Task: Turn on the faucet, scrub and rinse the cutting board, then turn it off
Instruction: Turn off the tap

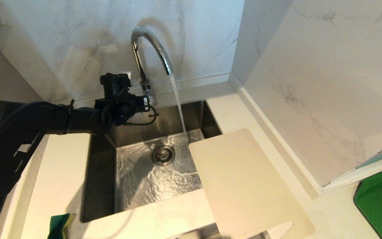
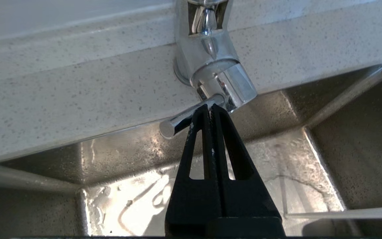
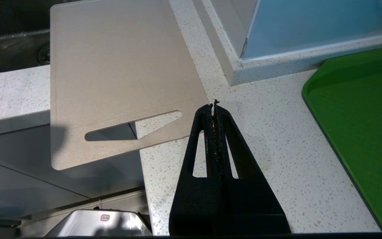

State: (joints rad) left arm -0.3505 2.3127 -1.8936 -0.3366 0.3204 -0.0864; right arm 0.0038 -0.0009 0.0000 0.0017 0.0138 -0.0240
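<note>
The chrome faucet (image 1: 151, 49) stands behind the sink and water runs from its spout into the basin. My left gripper (image 1: 148, 102) is at the faucet's base. In the left wrist view it (image 2: 210, 107) is shut, its tips on top of the thin side lever (image 2: 177, 122), holding nothing. The off-white cutting board (image 1: 244, 186) lies flat over the sink's right front corner and the counter, its slot handle toward me. My right gripper (image 3: 213, 106) hangs shut and empty over the counter, just beside the board's (image 3: 111, 66) handle end; it is out of the head view.
Water spreads over the steel sink (image 1: 101, 172) floor around the drain (image 1: 163, 154). A green and yellow sponge (image 1: 58, 225) lies on the front left counter. A dark green mat (image 1: 381, 199) sits at the right, beyond a marble wall corner.
</note>
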